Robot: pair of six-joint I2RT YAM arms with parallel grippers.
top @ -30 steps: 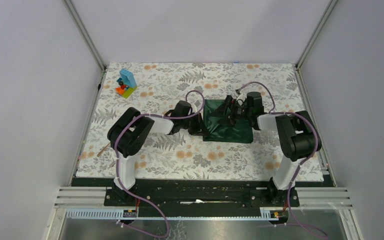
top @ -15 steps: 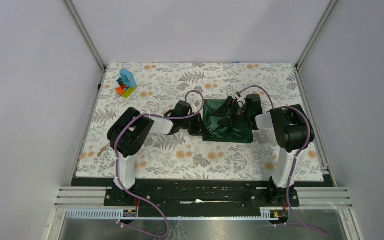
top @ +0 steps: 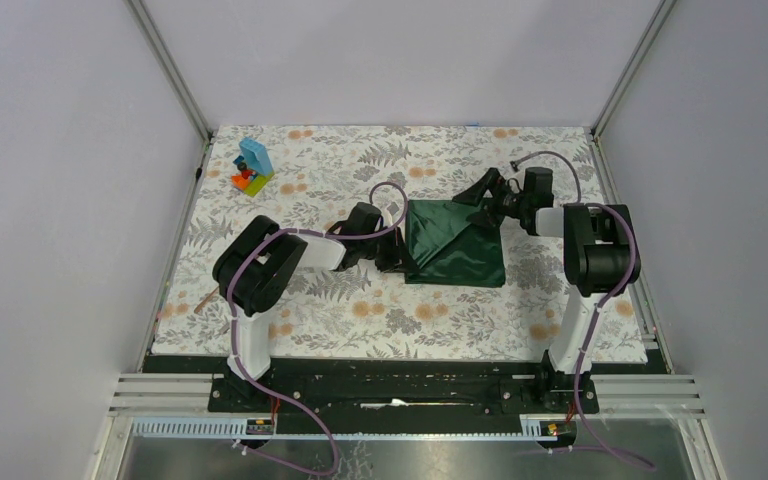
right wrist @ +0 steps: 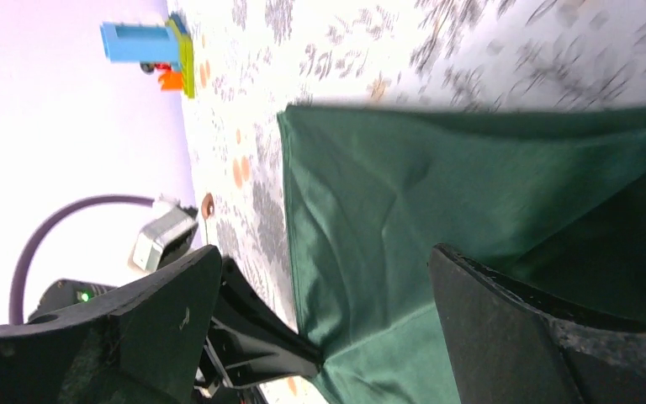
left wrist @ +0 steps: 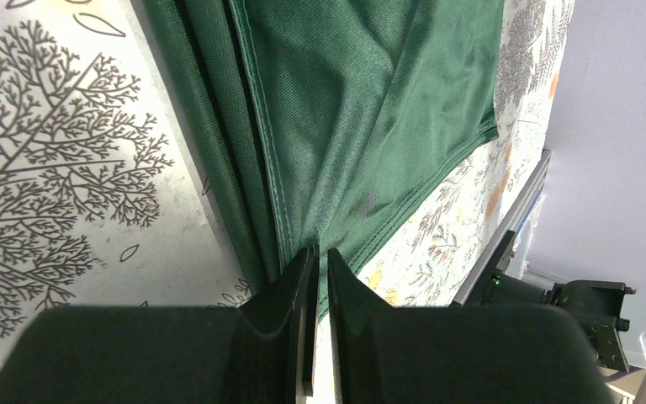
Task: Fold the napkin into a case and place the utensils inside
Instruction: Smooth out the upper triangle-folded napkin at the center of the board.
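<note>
Two grippers flank the napkin (top: 455,245), a dark green cloth lying part-folded at the centre of the top view, not yet a narrow case. Your left gripper (left wrist: 315,252) is clenched on the cloth's left edge, with creases fanning out from the pinch. Your right gripper (right wrist: 324,252) is spread wide and grasps nothing. It sits just off the upper right corner, so the cloth lies down and left of it. A slim brownish stick (top: 205,298) at centre left, possibly a utensil, is nearer your left arm. No writing is legible.

The dark green napkin (top: 455,243) lies folded in layers on the bench (top: 360,320), creased diagonally. A slim brownish utensil (top: 203,298) lies well apart at the left edge.
</note>
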